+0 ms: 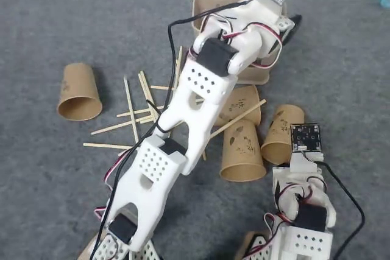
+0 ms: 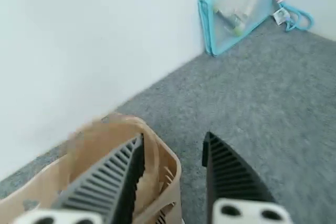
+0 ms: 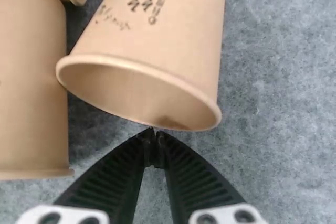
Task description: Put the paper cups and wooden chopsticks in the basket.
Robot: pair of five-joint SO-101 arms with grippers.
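The tan basket stands at the far middle, mostly covered by my left arm. My left gripper hangs open over the basket's edge, one finger above its inside and the other outside it, with nothing held. Three paper cups cluster near the middle: all are lying. My right gripper is shut, its tips right at the rim of the rightmost of these cups. Another cup lies at the left. Wooden chopsticks are scattered between it and my left arm.
A blue-edged clear pouch leans against the white wall beyond the basket. The grey carpet stretches to the right of the basket. My left arm crosses over some of the chopsticks.
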